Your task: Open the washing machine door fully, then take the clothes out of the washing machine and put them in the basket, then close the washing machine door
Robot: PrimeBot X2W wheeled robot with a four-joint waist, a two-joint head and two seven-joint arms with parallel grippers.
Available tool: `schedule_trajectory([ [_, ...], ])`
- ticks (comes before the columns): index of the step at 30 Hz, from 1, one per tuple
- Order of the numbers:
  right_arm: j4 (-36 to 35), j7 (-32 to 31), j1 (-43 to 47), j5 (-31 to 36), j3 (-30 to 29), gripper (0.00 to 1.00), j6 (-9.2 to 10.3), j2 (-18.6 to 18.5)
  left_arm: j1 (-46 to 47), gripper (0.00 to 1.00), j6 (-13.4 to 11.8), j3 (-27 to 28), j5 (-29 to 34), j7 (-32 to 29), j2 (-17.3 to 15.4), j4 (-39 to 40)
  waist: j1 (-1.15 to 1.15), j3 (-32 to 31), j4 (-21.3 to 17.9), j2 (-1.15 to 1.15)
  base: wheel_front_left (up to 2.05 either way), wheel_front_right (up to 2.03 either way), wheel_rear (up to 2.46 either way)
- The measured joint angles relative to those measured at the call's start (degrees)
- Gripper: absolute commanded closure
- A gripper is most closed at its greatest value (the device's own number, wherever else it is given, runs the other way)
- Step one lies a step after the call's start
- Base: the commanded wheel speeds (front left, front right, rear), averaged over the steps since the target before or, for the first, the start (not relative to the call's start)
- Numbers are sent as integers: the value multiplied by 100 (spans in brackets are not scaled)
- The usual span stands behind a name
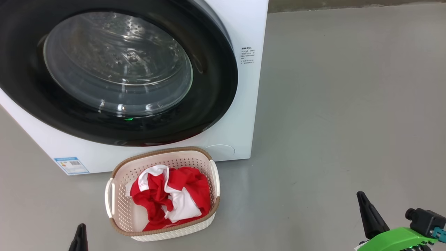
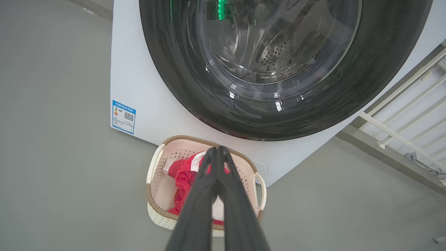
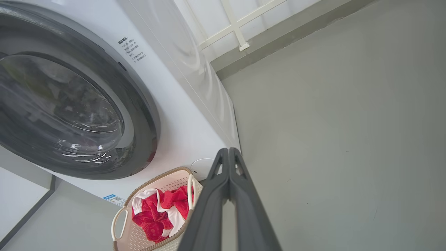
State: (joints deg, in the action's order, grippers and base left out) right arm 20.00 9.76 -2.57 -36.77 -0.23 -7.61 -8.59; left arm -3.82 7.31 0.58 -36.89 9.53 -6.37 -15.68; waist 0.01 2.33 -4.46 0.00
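Loosely crumpled clothes [image 1: 190, 186], perforated basket [image 1: 121, 209], glossy round door [image 1: 217, 83]

Floor [image 1: 331, 122]: washing machine [image 1: 240, 115] stands at rear left | washing machine door [image 1: 216, 87]: shut against machine front | basket [image 1: 163, 152]: on floor, just before machine front, below door's lower edge | clothes [image 1: 188, 184]: in basket, heaped toward its right side | label sticker [image 1: 71, 165]: machine front, lower left corner, left of basket | round cover [image 1: 220, 151]: front's lower right corner, behind basket
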Motion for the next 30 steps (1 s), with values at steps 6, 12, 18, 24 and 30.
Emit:
schedule_trajectory([
  [6, -30, -105, -1, -345, -44, 100, 0, 37, 94, 100, 0, 24, -336, -120, 24, -1, 0, -14, 28, 0, 0, 0, 0],
  [12, -57, -212, -4, -693, -74, 100, 0, 89, 97, 100, 0, 52, -678, -241, 67, 0, 0, -27, 56, 0, 0, 0, 0],
  [18, -83, -288, -6, -1037, -116, 100, 0, 113, 127, 100, 0, 88, -1017, -316, 84, 0, 0, -40, 84, 0, 0, 0, 0],
  [24, -102, -401, -7, -1383, -183, 100, 0, 145, 211, 100, 0, 107, -1363, -422, 102, 1, 0, -54, 111, 0, 0, 0, 0],
  [30, -138, -482, -8, -1729, -225, 100, 1, 180, 233, 100, 0, 125, -1708, -509, 126, 1, 0, -67, 139, 0, 0, 0, 0],
])
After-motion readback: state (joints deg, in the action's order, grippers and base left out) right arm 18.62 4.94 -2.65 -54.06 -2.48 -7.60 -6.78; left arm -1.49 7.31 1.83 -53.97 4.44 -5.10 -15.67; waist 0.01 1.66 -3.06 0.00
